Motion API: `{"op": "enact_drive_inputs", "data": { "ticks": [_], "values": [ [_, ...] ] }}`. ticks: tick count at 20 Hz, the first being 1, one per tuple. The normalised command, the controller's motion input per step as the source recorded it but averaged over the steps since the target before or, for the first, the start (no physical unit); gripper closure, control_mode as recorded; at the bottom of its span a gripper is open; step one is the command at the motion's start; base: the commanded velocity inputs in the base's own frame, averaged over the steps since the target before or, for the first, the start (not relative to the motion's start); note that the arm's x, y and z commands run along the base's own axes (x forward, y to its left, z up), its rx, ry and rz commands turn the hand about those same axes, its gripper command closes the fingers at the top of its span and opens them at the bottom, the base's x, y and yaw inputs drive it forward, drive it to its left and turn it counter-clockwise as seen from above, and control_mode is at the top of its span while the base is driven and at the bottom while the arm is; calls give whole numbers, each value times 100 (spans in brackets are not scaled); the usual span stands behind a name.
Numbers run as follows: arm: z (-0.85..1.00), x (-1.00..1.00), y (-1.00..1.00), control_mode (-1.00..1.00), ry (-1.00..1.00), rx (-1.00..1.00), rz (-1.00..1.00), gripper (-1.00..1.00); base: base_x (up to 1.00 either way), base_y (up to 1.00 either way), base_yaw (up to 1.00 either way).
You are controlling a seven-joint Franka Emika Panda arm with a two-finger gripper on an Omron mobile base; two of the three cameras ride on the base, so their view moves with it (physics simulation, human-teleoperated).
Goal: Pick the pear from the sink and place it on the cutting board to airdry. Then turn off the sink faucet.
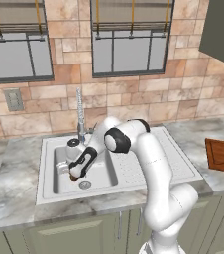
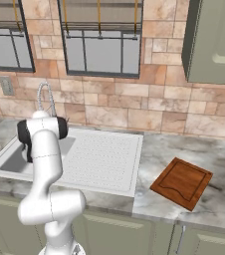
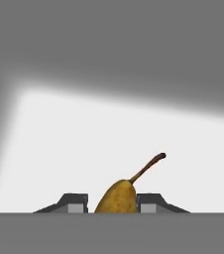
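Claw [image 3: 112, 207] is down in the sink [image 1: 49, 149] basin, fingers pressed to either side of the pear [image 3: 118, 197] — clamped on it as far as the hand view shows. Pear sits between the tips, stem pointing to about 1 o'clock in that view. From the left base view, the claw [image 1: 76, 173] hangs just at 11 o'clock of the drain [image 1: 85, 184], with a brownish bit showing at its tip. Can't tell from here whether the fruit is off the basin floor yet.

Step in hand, my read: grasp of the pear, first half of the task. Placing and tap not started.

Cutting board [image 2: 181, 182] lies on the tabletop [image 2: 224, 164] well to the 3 o'clock side of the sink, past the ribbed drainboard [image 2: 102, 157]. Nothing on it.

Next move calls for a straight lift clear of the basin rim, then a long swing toward 3 o'clock to the board. Faucet [image 1: 80, 115] stands at 12 o'clock of the basin, near the arm; the lift should stay clear of it. Grip is low on the fruit, so slip is possible.
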Motion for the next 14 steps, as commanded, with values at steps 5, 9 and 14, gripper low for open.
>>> {"op": "enact_drive_inputs", "data": {
  "ticks": [5, 9, 14],
  "values": [
    [43, -14, 2, -100, 0, -2, -1, 100, 0, 0, 0],
    [40, -27, 0, -100, 0, -1, 0, 100, 0, 0, 0],
    [36, -37, 0, -100, 0, 0, 0, 100, 0, 0, 0]
  ]
}}
